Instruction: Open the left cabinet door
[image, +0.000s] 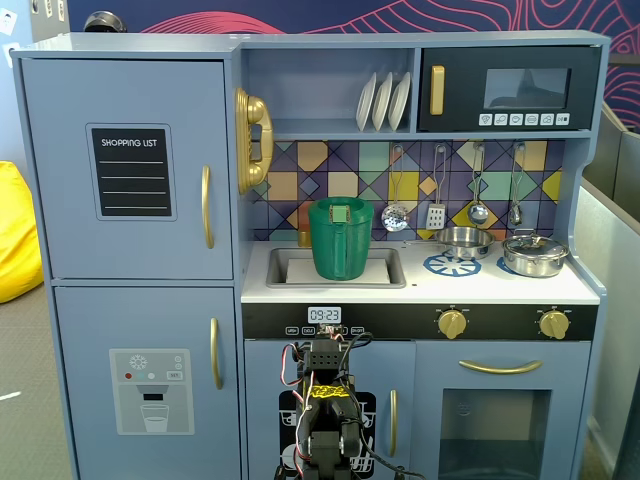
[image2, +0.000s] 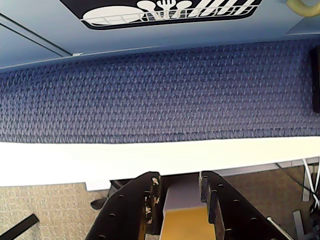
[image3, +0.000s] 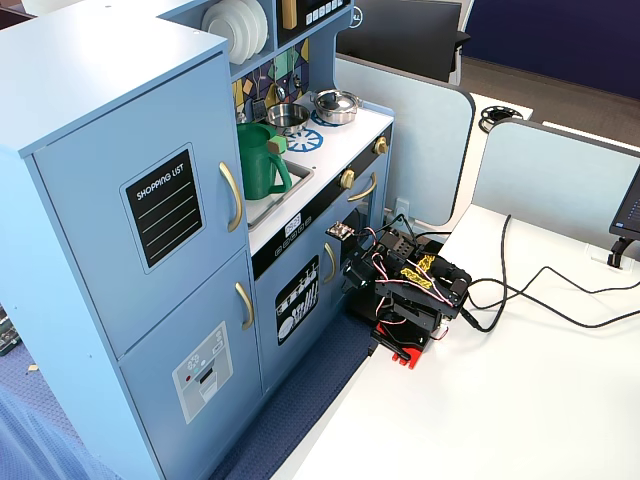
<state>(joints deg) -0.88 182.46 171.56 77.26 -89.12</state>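
We find the left cabinet door (image: 127, 168) as the upper panel of the toy fridge, at the left of the play kitchen in both fixed views; it lies flush and closed, its black SHOPPING LIST chalkboard (image: 131, 172) facing out and its curved gold handle (image: 207, 207) running upright along the edge nearest the sink, which suggests the hinges sit on the far outer side and the pull must come from that handle. Below it is the dispenser door (image: 150, 385), also closed, with a gold handle of its own. Just beside the fridge, a green pitcher (image: 341, 238) stands in the sink, near the path a swinging door would take. Our arm (image3: 405, 290) sits folded low on the white table (image3: 500, 400) in front of the small dishwasher door (image3: 297, 300), well apart from the task's handle and much lower than it. In the wrist view the gripper (image2: 179, 187) points down at blue carpet (image2: 160, 90) and the table edge, jaws parted by a narrow gap with nothing between them. We judge the task not yet begun: the arm must first rise and reach across to the upper handle
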